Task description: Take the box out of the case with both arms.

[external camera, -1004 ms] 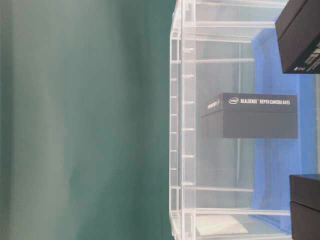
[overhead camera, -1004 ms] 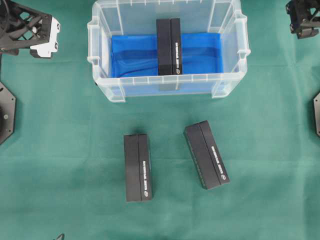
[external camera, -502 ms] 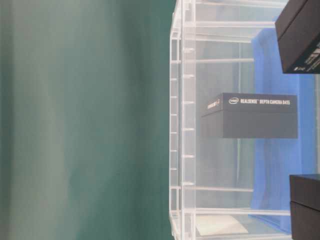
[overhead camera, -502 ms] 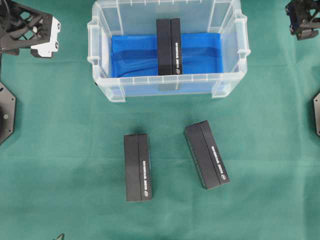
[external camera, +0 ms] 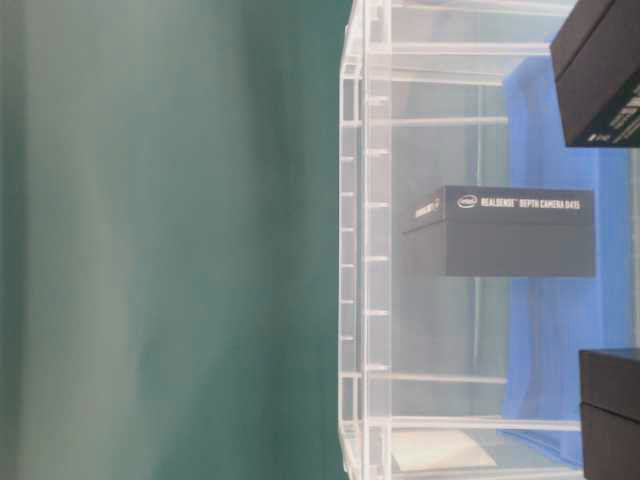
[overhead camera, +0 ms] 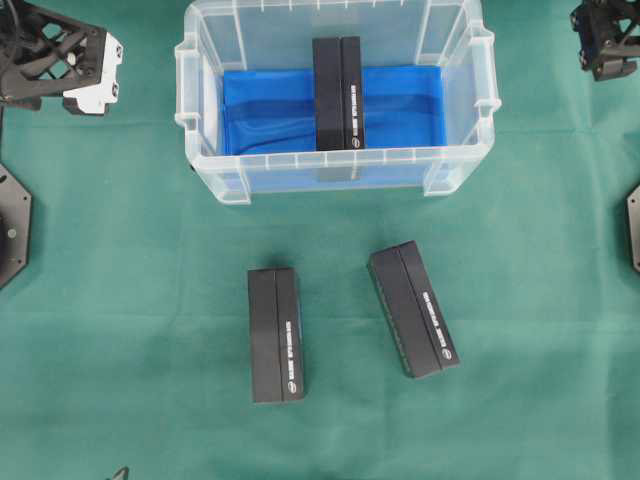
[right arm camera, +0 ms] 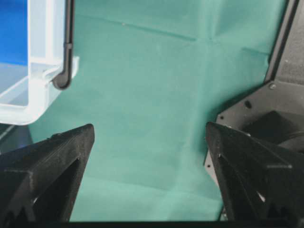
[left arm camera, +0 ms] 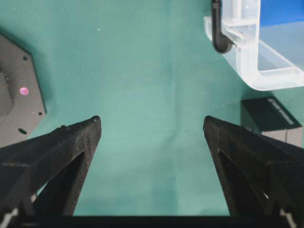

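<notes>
A black box [overhead camera: 337, 92] stands inside the clear plastic case [overhead camera: 205, 170] on its blue lining; it also shows in the table-level view [external camera: 500, 232] through the case wall [external camera: 365, 250]. My left gripper [left arm camera: 152, 124] is open and empty over green cloth, at the far top left of the overhead view [overhead camera: 60, 60], left of the case. My right gripper [right arm camera: 149, 130] is open and empty at the top right corner [overhead camera: 607, 40], right of the case. A case corner shows in each wrist view [left arm camera: 266, 71] [right arm camera: 38, 95].
Two more black boxes lie on the green cloth in front of the case, one upright [overhead camera: 275, 334], one angled [overhead camera: 413, 308]. Dark arm base plates sit at the left edge [overhead camera: 12, 225] and right edge [overhead camera: 633, 228].
Both arms have stayed still. The boxes and case have not moved.
</notes>
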`<move>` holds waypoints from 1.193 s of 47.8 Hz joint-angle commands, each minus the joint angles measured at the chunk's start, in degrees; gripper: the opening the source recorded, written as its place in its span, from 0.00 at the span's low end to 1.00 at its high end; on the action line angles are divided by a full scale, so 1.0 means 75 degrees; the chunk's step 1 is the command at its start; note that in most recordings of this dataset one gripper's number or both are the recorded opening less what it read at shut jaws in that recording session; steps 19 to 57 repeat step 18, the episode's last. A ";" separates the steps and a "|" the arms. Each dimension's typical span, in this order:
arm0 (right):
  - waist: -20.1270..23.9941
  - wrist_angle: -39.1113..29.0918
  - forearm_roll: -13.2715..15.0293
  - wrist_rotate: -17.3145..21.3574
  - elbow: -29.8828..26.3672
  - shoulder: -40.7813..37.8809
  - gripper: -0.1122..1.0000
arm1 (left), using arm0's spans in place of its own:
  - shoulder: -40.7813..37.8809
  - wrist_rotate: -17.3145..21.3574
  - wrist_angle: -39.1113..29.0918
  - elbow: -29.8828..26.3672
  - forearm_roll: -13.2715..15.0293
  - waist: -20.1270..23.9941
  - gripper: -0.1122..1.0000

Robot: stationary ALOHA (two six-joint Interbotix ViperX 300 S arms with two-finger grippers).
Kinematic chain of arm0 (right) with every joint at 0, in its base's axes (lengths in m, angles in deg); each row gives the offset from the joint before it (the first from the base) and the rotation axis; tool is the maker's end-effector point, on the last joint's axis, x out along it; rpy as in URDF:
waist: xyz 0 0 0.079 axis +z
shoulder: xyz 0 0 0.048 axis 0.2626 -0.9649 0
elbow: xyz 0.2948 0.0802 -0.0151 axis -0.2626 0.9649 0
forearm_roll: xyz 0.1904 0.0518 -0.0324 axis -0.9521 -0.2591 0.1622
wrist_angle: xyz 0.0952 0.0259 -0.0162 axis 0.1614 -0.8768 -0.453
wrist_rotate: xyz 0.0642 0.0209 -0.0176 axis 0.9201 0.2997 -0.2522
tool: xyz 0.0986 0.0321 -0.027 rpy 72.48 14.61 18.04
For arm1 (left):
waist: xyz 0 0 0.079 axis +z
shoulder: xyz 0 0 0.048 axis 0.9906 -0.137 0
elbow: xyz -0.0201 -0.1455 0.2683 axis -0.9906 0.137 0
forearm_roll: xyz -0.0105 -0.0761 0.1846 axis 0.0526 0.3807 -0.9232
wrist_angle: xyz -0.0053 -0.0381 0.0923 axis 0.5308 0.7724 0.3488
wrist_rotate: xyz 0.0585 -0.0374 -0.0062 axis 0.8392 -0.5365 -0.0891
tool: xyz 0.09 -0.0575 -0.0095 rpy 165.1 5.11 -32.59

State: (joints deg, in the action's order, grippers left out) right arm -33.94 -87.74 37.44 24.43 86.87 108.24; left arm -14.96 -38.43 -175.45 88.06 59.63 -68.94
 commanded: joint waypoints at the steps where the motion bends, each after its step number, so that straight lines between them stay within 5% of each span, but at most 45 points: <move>1: -0.0023 0.0023 -0.0023 0.0012 -0.0082 0.0047 0.94 | 0.0047 0.0012 0.0023 -0.0070 -0.0012 0.0023 0.90; 57: -0.0023 0.0035 -0.0059 0.0023 -0.0094 0.0035 0.94 | 0.0047 0.0035 0.0023 -0.0070 -0.0012 0.0023 0.90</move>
